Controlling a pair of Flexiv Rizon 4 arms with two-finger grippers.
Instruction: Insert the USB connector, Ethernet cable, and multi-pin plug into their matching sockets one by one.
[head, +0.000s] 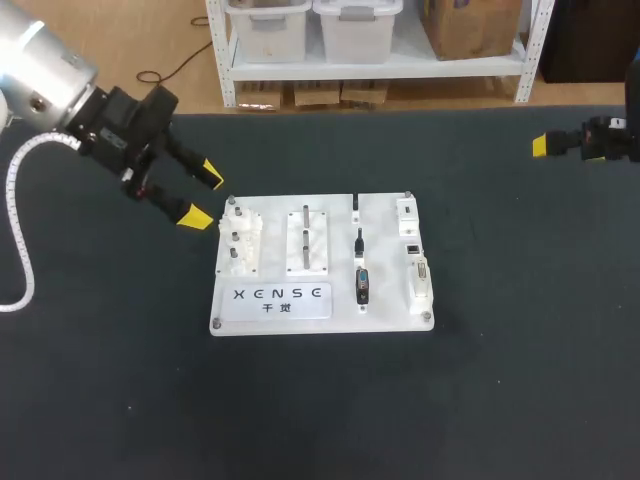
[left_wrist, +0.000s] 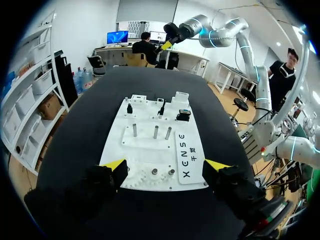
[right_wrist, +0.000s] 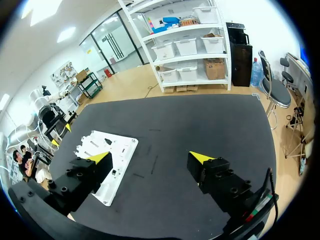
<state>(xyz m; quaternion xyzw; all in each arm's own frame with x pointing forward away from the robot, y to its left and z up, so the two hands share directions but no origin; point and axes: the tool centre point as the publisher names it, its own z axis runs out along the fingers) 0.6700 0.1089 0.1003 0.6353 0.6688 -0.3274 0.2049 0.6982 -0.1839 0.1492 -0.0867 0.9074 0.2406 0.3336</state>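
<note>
Both wide, empty: left pincer (head: 203, 195) near board (head: 385, 305) corner, right pincer (right_wrist: 150, 157) well apart. Best: grip plug (head: 362, 285) squarely from above, aligned with socket (head: 420, 280).

Black-topped table (head: 500, 380), matte. Behind it: white shelf rack (head: 380, 68) with 2 white bins (head: 355, 30) and a cardboard box (head: 470, 25) (light wood floor (head: 180, 40) underneath). Ceiling panel lights (right_wrist: 67, 35) on, white walls (left_wrist: 85, 25).

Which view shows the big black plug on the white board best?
The head view: the big black plug lies unobstructed, from above, on the white board. The left wrist view shows it small, at the board's far end. In the right wrist view it is too small to tell.
</note>
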